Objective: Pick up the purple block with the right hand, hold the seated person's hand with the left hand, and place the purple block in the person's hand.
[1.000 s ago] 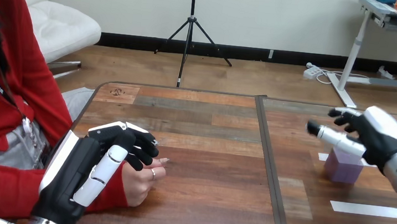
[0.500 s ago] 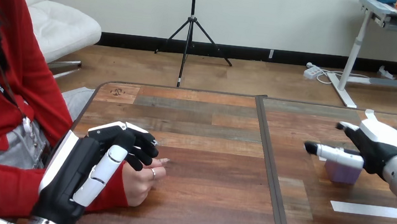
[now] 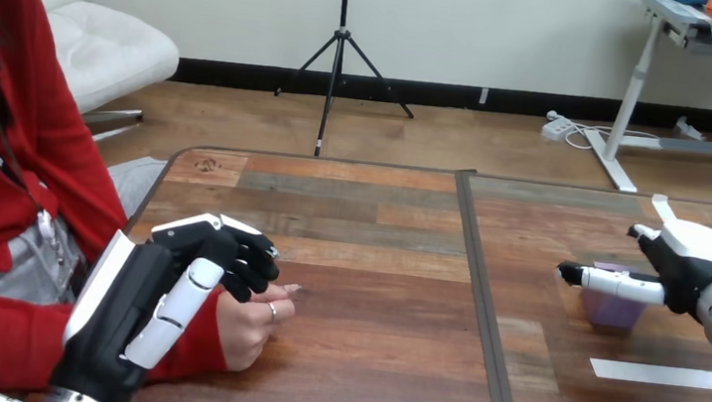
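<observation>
While the right hand (image 3: 690,266) sits across the purple block (image 3: 612,310), part of the block is hidden, and I cannot tell whether the hand grips it. The block rests on the wooden table (image 3: 375,263) at the right, near a white tape strip (image 3: 658,374). At the left, the left hand (image 3: 146,304) curls its fingers over the person's hand (image 3: 249,325), which lies on the table.

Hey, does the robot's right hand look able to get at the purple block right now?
Probably yes: the right hand is close over the purple block, with bare table around it and nothing in between.
</observation>
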### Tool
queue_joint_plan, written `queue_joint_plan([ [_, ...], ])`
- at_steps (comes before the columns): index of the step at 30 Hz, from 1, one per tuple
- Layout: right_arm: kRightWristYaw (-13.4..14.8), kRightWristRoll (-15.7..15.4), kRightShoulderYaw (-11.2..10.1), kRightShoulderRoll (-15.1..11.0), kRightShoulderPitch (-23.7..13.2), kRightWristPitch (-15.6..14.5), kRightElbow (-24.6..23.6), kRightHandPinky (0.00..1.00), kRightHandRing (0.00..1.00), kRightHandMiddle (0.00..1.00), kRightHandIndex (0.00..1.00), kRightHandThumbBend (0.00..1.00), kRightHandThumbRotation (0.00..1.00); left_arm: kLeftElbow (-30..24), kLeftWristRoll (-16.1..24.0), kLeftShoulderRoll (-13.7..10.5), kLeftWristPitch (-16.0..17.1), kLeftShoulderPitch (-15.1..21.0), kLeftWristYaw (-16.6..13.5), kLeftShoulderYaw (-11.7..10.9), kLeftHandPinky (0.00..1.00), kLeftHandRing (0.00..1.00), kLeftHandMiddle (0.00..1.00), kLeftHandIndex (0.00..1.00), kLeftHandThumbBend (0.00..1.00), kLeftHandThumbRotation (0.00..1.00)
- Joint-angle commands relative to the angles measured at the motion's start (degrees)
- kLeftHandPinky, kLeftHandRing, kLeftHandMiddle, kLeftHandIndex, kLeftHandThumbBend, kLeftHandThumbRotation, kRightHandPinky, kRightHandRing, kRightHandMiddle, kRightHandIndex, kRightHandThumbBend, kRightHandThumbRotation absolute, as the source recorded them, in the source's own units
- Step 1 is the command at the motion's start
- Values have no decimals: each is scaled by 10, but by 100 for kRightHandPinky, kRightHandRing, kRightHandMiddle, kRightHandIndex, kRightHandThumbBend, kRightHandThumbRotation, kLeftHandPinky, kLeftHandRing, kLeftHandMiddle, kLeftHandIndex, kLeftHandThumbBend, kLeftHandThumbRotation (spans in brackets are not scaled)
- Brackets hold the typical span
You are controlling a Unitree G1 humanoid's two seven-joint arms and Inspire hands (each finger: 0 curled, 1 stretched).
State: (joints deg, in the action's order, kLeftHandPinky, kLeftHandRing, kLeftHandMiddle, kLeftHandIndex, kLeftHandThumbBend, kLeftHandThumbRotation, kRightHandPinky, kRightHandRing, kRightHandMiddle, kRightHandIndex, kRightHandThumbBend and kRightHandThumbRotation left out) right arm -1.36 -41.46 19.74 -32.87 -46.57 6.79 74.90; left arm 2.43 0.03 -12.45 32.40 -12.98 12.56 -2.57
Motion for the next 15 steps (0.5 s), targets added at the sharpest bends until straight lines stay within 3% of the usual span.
queue_joint_plan([
  [1, 21, -1, 13, 19, -72, -8, 5, 92, 98, 98, 97, 99, 100, -20, -5, -5, 19, 28, -7, -13, 44, 51, 54, 52, 55, 100],
  [15, 8, 5, 26, 25, -67, -25, 10, 90, 96, 96, 95, 96, 100, -19, 1, -7, 32, 21, -11, -20, 44, 51, 53, 53, 51, 100],
])
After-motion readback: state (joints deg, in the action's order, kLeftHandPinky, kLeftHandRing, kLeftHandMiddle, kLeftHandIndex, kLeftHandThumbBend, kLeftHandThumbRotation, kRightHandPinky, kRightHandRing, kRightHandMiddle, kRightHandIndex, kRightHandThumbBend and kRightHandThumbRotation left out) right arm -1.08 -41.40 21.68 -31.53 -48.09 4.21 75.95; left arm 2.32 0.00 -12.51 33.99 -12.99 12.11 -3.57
